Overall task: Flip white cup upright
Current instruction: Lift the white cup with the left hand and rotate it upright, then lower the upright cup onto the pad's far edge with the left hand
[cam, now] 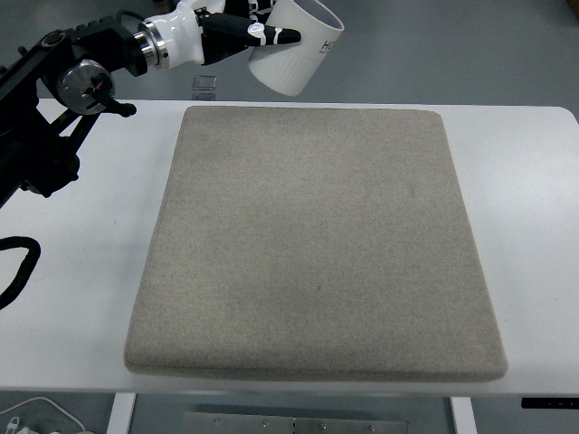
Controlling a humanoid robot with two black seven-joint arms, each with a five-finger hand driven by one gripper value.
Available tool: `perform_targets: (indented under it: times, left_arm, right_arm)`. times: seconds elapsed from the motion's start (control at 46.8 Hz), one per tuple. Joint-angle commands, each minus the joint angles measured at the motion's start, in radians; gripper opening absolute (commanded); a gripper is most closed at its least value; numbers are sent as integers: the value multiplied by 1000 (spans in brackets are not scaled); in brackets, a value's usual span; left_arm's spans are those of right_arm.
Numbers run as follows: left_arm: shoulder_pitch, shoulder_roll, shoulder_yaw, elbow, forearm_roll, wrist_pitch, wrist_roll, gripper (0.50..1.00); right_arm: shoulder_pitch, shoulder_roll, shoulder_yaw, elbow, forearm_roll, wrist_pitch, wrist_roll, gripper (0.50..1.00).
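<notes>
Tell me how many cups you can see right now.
1. A white cup is held tilted by the left hand at the top edge of the view, above the far edge of the grey mat. None sits on the mat or the table.

Light falls evenly from above me, bright and diffuse, with no hard shadows. The glossy white tabletop (81,271) is nearly washed out and shows little surface detail, while the square grey felt mat (312,240) keeps its fine texture and casts only a thin soft shadow along its near edge. My left hand (237,34) and the ribbed white plastic cup (297,50) appear slightly soft at the frame's top edge. The table's edges bow faintly.
</notes>
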Motion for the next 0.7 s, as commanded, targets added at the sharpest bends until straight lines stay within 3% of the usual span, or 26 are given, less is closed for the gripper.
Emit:
perform_targets:
  times: [0.0,0.449,0.684]
  left_arm:
    - [17,3,-1,11,-16,-3,-54,617]
    - [157,-5,-4,61,-65,-20,-311,615]
    - [224,-11,9,182,-54,-96,-501,615]
  right_arm:
    - [-2,0,0,0,0,0,0,930]
    - [0,0,1,0,0,0,0,930]
    - [-2,0,3,0,0,1,0,930]
